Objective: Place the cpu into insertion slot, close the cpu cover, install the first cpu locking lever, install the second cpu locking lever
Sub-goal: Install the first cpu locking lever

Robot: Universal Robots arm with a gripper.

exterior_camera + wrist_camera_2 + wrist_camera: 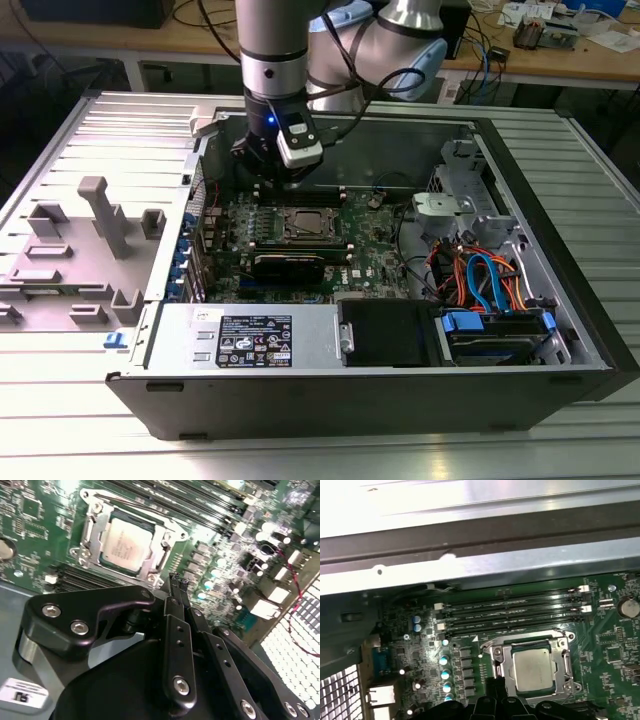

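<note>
The cpu (125, 542) lies in the insertion slot (89, 537), its silvery top showing through the square cut-out of the cpu cover (150, 566), which lies flat around it. In the first wrist view the cpu (534, 667) sits inside the cpu cover (520, 639) just beyond my fingertips. My gripper (177, 582) hovers a little to one side of the socket, shut with nothing between its fingers. The exterior view has my gripper (283, 180) above the board, behind the insertion slot (308, 225). A locking lever lies down along the side of the socket.
Long black memory slots (512, 612) run beside the socket. The open computer case (560, 250) walls the board in, with a power supply (250, 335) at the front and cables and a drive cage (490, 285) at the exterior view's right. Grey fixtures (105, 215) stand outside on the exterior view's left.
</note>
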